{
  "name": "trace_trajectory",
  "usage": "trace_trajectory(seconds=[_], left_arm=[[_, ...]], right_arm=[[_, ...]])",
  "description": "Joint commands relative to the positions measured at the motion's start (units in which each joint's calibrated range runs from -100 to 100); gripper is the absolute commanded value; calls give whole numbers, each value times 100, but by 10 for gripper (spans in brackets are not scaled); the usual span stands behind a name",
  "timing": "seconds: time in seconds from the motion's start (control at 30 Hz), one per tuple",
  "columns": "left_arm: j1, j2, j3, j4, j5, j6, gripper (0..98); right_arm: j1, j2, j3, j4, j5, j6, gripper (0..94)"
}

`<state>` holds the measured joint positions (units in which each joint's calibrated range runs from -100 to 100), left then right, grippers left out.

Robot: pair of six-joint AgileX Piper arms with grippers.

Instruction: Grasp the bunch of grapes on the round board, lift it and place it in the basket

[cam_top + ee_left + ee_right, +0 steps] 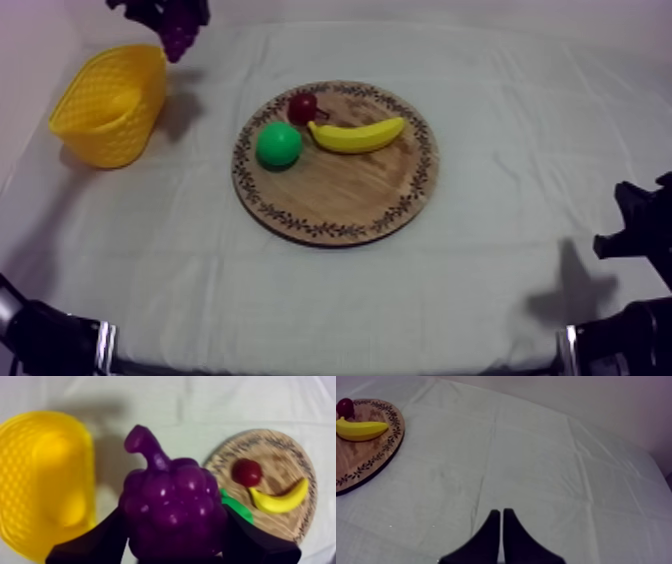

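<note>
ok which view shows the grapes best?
Left wrist view: the grapes sit close up, stem and berries clear, clamped in the left end effector near the basket. Top view has the grapes small and dark at the far edge, near the basket. Right wrist view faces the board and cloth.

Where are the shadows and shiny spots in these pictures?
Top view: a soft shadow lies on the cloth between the yellow basket and the wooden board. Left wrist view: small white glints dot the bunch of grapes. Right wrist view: evenly lit.
</note>
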<state>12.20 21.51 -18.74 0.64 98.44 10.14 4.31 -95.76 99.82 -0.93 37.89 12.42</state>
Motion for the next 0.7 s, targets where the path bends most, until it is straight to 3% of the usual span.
trace_trajectory(seconds=[0.0,0.33,0.67], left_arm=[[-287,10,-18,-15,6,-61,551],[-949,29,-88,-77,59,-278,553],[-1285,51,-107,-113,95,-384,555]], right_arm=[[-2,0,-4,-2,2,1,3],[-2,0,-4,-2,2,1,3],[-2,0,-4,-2,2,1,3]])
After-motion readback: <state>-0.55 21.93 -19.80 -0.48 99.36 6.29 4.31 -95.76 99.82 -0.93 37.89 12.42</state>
